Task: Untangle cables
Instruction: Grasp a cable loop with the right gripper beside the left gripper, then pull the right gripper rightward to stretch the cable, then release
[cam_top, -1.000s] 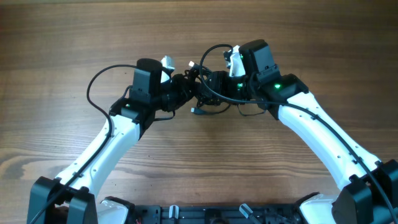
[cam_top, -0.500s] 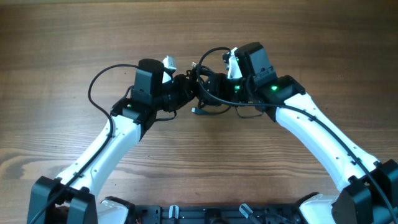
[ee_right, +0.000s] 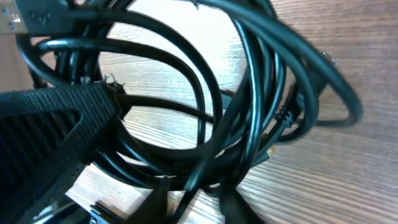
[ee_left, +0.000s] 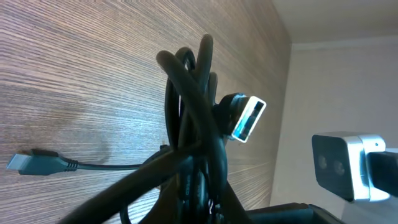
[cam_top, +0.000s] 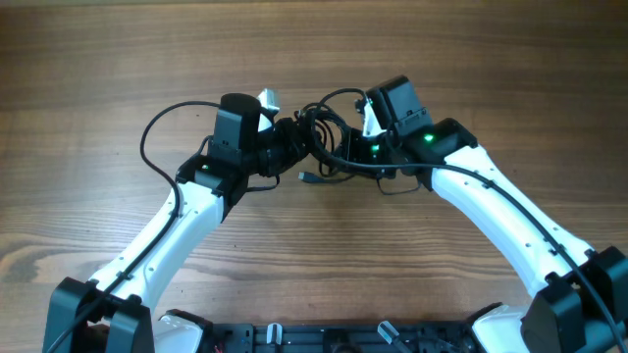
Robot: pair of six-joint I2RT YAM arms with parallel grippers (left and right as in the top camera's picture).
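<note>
Black cables [cam_top: 316, 132] held above wooden table [cam_top: 98, 59]

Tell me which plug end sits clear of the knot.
The flat dark plug on a thin lead, out alone at the left over the table in the left wrist view. The silver-mouthed plug is tucked against the knotted cables.

From overhead the cables [cam_top: 316, 139] knot into one dark clump, the strands too fine to separate, and it hides the jaws of the left gripper [cam_top: 284, 146] and the right gripper [cam_top: 346, 143]. In the left wrist view, blurred loops run off the bottom edge. In the right wrist view, the top edge cuts the loops, and a ribbed finger [ee_right: 59, 115] is cropped at left
</note>
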